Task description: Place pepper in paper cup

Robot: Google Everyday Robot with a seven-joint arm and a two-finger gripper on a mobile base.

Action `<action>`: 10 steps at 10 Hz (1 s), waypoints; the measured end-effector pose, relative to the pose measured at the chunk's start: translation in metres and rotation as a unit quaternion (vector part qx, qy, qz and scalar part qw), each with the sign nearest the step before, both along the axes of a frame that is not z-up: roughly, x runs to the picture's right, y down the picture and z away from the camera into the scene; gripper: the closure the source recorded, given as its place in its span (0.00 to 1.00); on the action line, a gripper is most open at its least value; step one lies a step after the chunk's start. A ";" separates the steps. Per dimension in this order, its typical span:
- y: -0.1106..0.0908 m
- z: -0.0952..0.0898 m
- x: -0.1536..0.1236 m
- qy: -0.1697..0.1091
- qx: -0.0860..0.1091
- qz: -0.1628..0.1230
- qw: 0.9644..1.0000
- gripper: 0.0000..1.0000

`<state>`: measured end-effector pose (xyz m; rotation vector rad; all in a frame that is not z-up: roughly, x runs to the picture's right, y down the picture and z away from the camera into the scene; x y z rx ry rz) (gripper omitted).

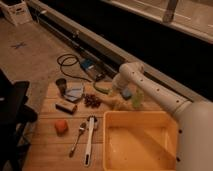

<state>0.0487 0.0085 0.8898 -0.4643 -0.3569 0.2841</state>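
Observation:
The pepper (pixel 102 89) is a slim dark green shape seen against the wooden table (pixel 50 150) near its far edge, right of the middle. My gripper (pixel 112 92) hangs from the white arm (pixel 150 92) and is just to the right of the pepper, close to it or touching it. I cannot tell whether it holds the pepper. The white paper cup does not show; it is hidden or out of view.
A dark metal cup (pixel 61 85), a blue cloth (pixel 75 92), a brown block (pixel 66 106), dark grapes (pixel 92 100), an orange item (pixel 61 126), a spoon (pixel 78 137) and a white-handled tool (pixel 89 141) lie on the table. A yellow bin (pixel 172 131) stands front right. A pale yellow-green lump (pixel 137 98) sits under the arm.

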 end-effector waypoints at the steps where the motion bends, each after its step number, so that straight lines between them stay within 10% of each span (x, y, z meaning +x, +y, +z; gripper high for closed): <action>1: -0.017 -0.024 0.004 0.001 0.021 -0.004 1.000 1.00; 5: -0.071 -0.101 0.043 0.038 0.056 -0.042 0.997 1.00; 10: -0.089 -0.142 0.161 0.133 0.046 -0.067 0.988 1.00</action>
